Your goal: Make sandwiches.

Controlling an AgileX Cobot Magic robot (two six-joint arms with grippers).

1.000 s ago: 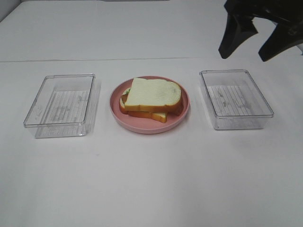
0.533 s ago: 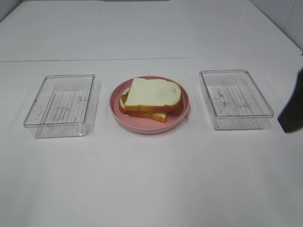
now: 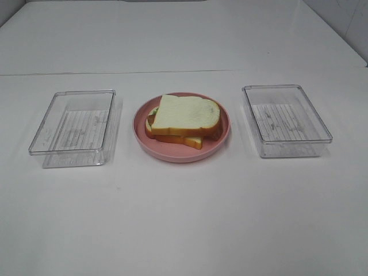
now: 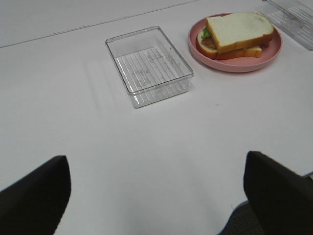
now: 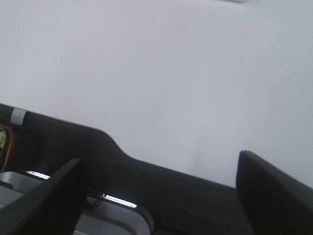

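Exterior high: sandwich (image 3: 184,121) on pink plate (image 3: 172,154), trays (image 3: 72,127) seemingly empty, pincers out of view.

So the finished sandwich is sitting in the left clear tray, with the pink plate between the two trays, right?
Not quite. The sandwich sits on the pink plate, not in the left clear tray, which holds nothing. The exterior high view shows it. The plate is indeed between the left and right tray.

open table (image 3: 184,218) in front; trays (image 3: 75,126) flank plate (image 3: 172,152).
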